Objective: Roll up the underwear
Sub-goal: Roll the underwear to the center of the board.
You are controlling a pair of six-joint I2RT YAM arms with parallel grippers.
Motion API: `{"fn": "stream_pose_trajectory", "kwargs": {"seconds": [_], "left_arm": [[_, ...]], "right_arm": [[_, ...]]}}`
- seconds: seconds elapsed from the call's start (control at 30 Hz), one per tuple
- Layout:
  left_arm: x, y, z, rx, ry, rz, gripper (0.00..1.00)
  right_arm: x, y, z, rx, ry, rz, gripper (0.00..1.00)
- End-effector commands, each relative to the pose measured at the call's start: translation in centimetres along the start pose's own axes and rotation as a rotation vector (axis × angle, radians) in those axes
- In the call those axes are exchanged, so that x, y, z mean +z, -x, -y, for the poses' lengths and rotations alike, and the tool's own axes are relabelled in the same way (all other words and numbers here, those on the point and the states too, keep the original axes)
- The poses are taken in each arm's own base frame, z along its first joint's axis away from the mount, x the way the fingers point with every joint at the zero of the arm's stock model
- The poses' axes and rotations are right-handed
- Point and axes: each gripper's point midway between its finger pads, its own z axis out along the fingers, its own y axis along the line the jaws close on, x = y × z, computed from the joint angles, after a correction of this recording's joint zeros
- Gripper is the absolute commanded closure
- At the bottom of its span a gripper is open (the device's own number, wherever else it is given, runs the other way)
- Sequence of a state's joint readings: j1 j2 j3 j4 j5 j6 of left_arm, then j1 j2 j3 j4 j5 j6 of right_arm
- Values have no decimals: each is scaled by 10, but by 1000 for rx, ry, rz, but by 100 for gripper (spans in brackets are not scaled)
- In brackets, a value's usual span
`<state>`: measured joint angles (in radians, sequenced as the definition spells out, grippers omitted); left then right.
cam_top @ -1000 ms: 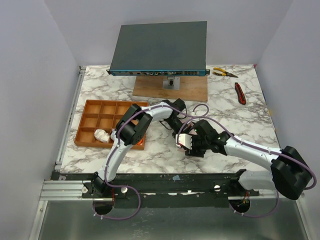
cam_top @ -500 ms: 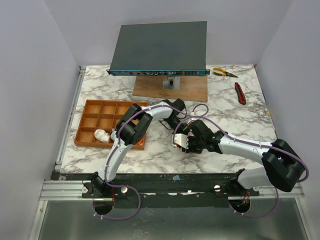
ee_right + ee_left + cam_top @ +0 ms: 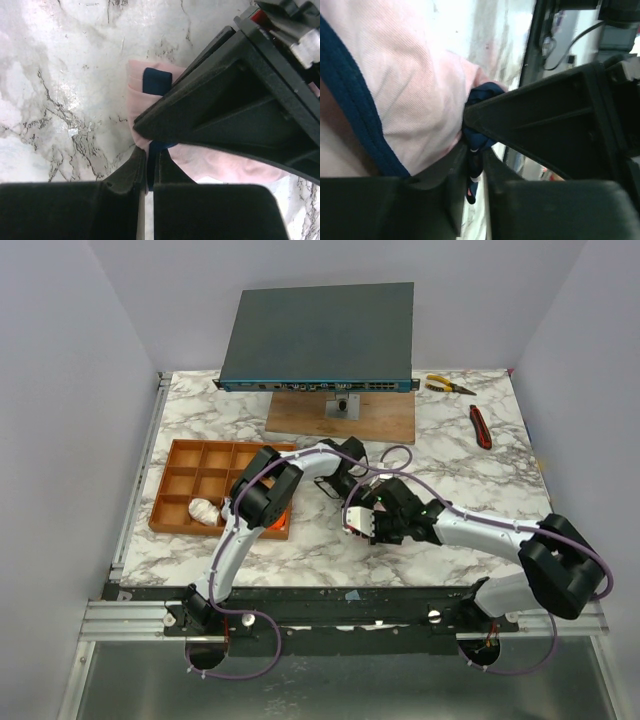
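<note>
Both arms meet mid-table (image 3: 470,470) over one pink underwear (image 3: 136,105). From above we see only the two wrists crowded together, with the garment hidden beneath them.

The wrist cameras fill that in. The right gripper (image 3: 148,146) has its fingers pressed together on the cloth's edge, beside a dark blue patch, with the pink fabric lying on the marble. The left gripper (image 3: 472,142) is pinching a bunched bit of the navy edging, and pale pink cloth with a navy band fills the left of its view.

Only the overhead view shows the rest. The tray (image 3: 215,444) sits left of the arms. A cream roll (image 3: 204,510) lies in a near compartment, and an orange cloth (image 3: 277,525) shows at the near right corner, partly behind the left arm. We can see nothing in the other compartments in view.

At the back a dark box (image 3: 320,335) stands on a wooden board (image 3: 300,420); any lettering on its front panel is too small to read. Pliers (image 3: 448,386) and a red-handled cutter (image 3: 481,427) lie at the far right.
</note>
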<state>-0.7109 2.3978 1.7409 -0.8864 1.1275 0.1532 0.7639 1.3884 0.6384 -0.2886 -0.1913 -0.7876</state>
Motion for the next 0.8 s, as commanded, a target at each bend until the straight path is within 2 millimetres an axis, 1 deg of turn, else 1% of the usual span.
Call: {"fn": "stream_pose_trajectory", "kwargs": {"seconds": [0.0, 0.03, 0.1, 0.13, 0.17, 0.3, 0.47, 0.53, 0.67, 0.77], "left_arm": [[-10, 1, -11, 31, 28, 53, 68], [-15, 4, -10, 41, 34, 72, 60], [-21, 7, -8, 55, 45, 102, 52], [-24, 8, -8, 61, 54, 113, 40], [-27, 9, -8, 67, 63, 126, 36], [-43, 12, -9, 85, 116, 173, 31], [-73, 12, -9, 88, 181, 260, 29], [-83, 8, -10, 81, 204, 294, 28], [-105, 1, -6, 116, 262, 362, 28], [-118, -3, 3, 173, 321, 408, 27]], "right_arm": [[5, -31, -38, 55, 165, -87, 99], [4, -31, -38, 63, 169, -84, 99], [3, -31, -38, 71, 177, -76, 99], [2, -31, -38, 75, 180, -75, 99], [2, -31, -38, 78, 182, -73, 99], [0, -29, -37, 93, 192, -60, 99], [-4, -27, -36, 112, 203, -44, 99], [-5, -25, -36, 122, 210, -36, 99], [-8, -23, -37, 150, 239, -19, 99], [-10, -19, -36, 195, 282, 9, 99]]}}
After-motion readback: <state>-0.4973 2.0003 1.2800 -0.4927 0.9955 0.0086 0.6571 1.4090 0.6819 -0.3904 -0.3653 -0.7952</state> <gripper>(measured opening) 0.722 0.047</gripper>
